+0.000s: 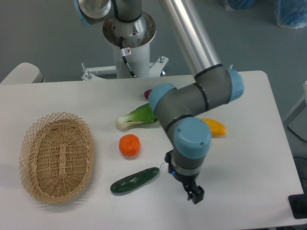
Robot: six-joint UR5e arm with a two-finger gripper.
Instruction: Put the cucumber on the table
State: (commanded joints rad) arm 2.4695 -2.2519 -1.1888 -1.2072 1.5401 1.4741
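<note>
The dark green cucumber (134, 180) lies flat on the white table (249, 158), near the front edge, its thin stem tip pointing right. My gripper (192, 191) hangs to the right of it, clear of the cucumber, with nothing between its fingers. One dark finger (196, 195) shows below the blue wrist; the other finger shows at the wrist's left, and the gripper is wide open.
An orange (129, 145) sits just behind the cucumber. A bok choy (138, 116) lies further back, and a yellow fruit (215, 127) shows behind the arm. A wicker basket (56, 156) stands at the left. A dark red item (148, 93) peeks out near the arm's elbow.
</note>
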